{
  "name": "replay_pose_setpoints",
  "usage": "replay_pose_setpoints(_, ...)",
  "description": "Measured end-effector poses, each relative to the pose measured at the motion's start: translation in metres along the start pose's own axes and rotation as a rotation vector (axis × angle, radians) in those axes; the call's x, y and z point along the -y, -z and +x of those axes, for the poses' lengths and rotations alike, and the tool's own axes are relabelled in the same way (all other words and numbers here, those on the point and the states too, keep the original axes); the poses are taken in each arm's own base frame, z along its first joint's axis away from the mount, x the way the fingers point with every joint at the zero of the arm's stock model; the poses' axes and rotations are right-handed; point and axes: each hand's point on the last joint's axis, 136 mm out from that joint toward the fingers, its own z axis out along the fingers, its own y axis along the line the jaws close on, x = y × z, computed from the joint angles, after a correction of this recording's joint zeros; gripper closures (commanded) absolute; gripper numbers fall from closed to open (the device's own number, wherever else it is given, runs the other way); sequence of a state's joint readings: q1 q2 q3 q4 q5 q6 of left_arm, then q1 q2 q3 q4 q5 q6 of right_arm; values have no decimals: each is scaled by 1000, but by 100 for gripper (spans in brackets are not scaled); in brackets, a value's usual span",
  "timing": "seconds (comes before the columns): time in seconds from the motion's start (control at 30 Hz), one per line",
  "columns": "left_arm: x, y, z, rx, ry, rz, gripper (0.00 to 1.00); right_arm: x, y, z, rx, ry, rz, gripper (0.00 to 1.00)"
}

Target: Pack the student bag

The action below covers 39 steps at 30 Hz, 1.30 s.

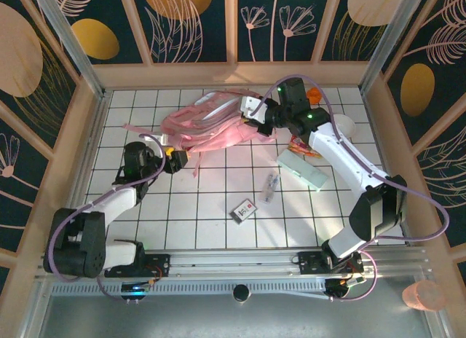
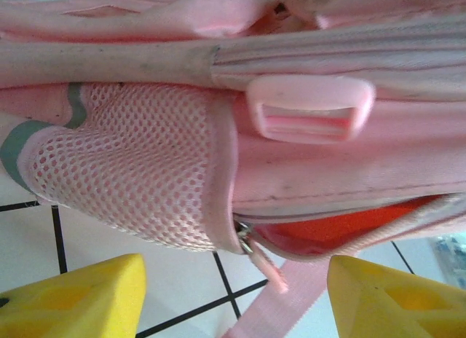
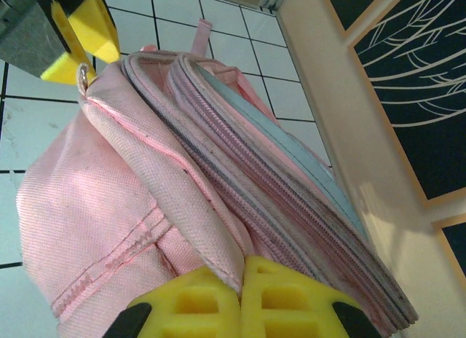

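White-tiled counter (image 1: 204, 221) gridded in black, walled in pale wood and dark panels (image 1: 189, 25) of painted leaves. Slumped on its side toward the far edge, about midway along it: the student bag (image 1: 211, 123), pink, zips stacked edge-on. Pinched tight on a fold of its fabric by the right claw (image 3: 240, 298), likely to brace the bag and hold its mouth up. Spread wide just short of the zip pull (image 2: 268, 269): the left claw (image 1: 179, 157), probably lined up to take the pull. Orange lining (image 2: 335, 232) showing through the part-open zip beside the mesh pocket (image 2: 138, 178). Loose toward the counter's middle and right, presumably awaiting packing: mint case (image 1: 302, 168), slim clear item (image 1: 270, 186), small card (image 1: 244, 209). No brand or writing legible; print on the card too small to read
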<state>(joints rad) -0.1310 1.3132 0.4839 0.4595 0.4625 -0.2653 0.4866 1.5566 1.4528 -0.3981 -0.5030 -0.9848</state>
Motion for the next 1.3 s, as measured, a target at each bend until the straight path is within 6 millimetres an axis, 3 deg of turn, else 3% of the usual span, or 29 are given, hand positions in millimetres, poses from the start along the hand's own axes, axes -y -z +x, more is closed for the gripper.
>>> replay_pose_setpoints(0.17,0,-15,13,-26,29,14,39,1,1,-2,2,-14,2,100)
replay_pose_setpoints(0.27,5,-24,23,-54,35,31,46,1,1,-2,2,-25,3,100)
replay_pose_setpoints(0.33,8,-29,28,-61,42,41,53,1,1,-2,1,-32,3,100)
replay_pose_setpoints(0.57,15,-35,25,-38,61,73,100,4,1,1,-14,-65,18,100)
replay_pose_setpoints(0.83,30,-23,24,-12,45,143,99,26,1,3,-52,-163,147,100)
replay_pose_setpoints(0.97,39,-16,22,-3,34,182,92,33,-2,-1,-46,-188,204,100)
replay_pose_setpoints(1.3,34,-21,32,-34,44,170,69,30,-8,-2,-25,-238,210,100)
